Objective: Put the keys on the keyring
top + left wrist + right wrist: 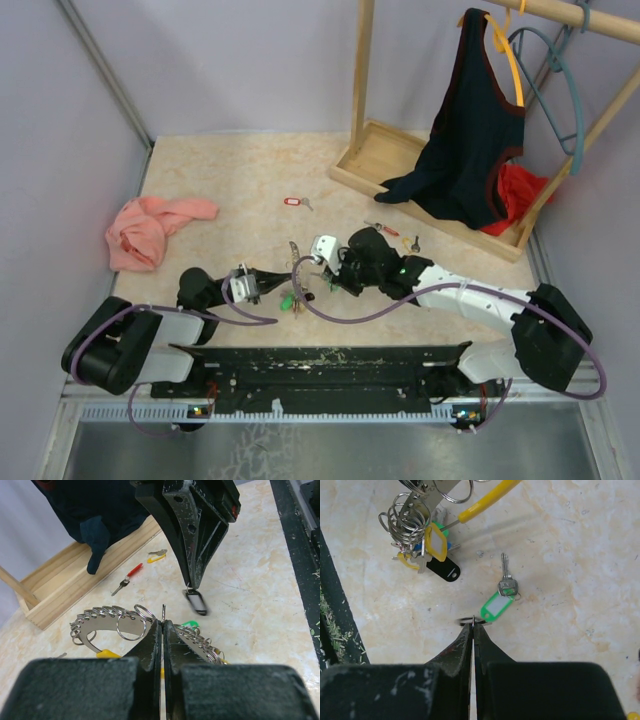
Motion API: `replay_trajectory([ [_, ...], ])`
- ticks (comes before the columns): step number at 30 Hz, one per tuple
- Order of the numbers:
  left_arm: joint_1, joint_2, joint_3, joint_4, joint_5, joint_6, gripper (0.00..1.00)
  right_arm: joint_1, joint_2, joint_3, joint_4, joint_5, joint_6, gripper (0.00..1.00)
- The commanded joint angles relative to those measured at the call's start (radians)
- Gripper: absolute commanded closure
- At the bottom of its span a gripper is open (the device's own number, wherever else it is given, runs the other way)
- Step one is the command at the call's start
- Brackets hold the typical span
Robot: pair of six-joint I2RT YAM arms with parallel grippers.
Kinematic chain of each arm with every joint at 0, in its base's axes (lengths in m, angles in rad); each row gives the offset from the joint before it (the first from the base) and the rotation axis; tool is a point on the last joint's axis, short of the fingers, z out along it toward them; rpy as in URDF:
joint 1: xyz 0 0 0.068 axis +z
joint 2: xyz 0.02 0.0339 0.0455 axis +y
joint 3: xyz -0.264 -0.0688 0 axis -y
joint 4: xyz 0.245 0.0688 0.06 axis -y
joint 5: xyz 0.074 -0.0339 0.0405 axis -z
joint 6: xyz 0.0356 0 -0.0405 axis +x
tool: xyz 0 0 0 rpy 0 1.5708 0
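Observation:
My left gripper (pixel 163 622) is shut on the thin edge of the keyring (pixel 102 622), a curved silvery piece carrying many small rings and coloured tags. In the right wrist view its bunch (pixel 410 515) holds yellow and black tags. My right gripper (pixel 472 626) points down just beyond the keyring and is shut on the small split ring of a black tag (pixel 496 607). Loose keys lie farther out: a red-tagged key (pixel 292 202), a red-headed key (pixel 131 574) and a yellow one (pixel 156 557).
A pink cloth (pixel 150 228) lies at the left. A wooden rack base (pixel 385 160) at the back right has a dark top (pixel 470 130), a red cloth (pixel 515 195) and a teal hanger (pixel 560 90). Grey walls stand on both sides.

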Motion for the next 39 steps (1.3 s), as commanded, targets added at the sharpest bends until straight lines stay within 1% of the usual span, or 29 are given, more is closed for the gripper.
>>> replay_trajectory([
  [1, 0.005, 0.005, 0.024, 0.041, 0.04, -0.014, 1.0, 0.015, -0.056, 0.058, 0.06, -0.04, -0.151, 1.0],
  [8, 0.006, 0.012, 0.018, 0.068, 0.035, -0.027, 1.0, 0.041, -0.068, 0.081, 0.081, -0.081, -0.324, 1.0],
  [12, 0.005, 0.03, 0.014, 0.114, 0.041, -0.054, 1.0, 0.05, -0.057, 0.087, 0.1, -0.112, -0.426, 1.0],
  [15, 0.006, 0.022, 0.016, 0.099, 0.044, -0.04, 1.0, 0.053, -0.041, 0.101, 0.105, -0.117, -0.468, 1.0],
  [20, 0.006, 0.02, 0.021, 0.088, 0.057, -0.033, 1.0, 0.06, -0.023, 0.139, 0.091, -0.153, -0.478, 1.0],
  [26, 0.006, 0.015, 0.029, 0.062, 0.071, -0.026, 1.0, 0.062, -0.013, 0.135, 0.103, -0.125, -0.406, 1.0],
  [29, 0.005, 0.011, 0.037, 0.039, 0.084, -0.021, 1.0, 0.062, -0.012, 0.145, 0.075, -0.168, -0.393, 1.0],
  [31, 0.005, 0.009, 0.039, 0.028, 0.084, -0.014, 1.0, 0.062, -0.007, 0.163, 0.015, -0.208, -0.435, 1.0],
  [33, 0.004, 0.005, 0.042, 0.016, 0.088, -0.008, 1.0, 0.062, -0.001, 0.172, 0.0, -0.207, -0.437, 1.0],
  [39, 0.005, 0.003, 0.048, -0.008, 0.095, 0.009, 1.0, 0.077, 0.003, 0.167, 0.008, -0.187, -0.465, 1.0],
])
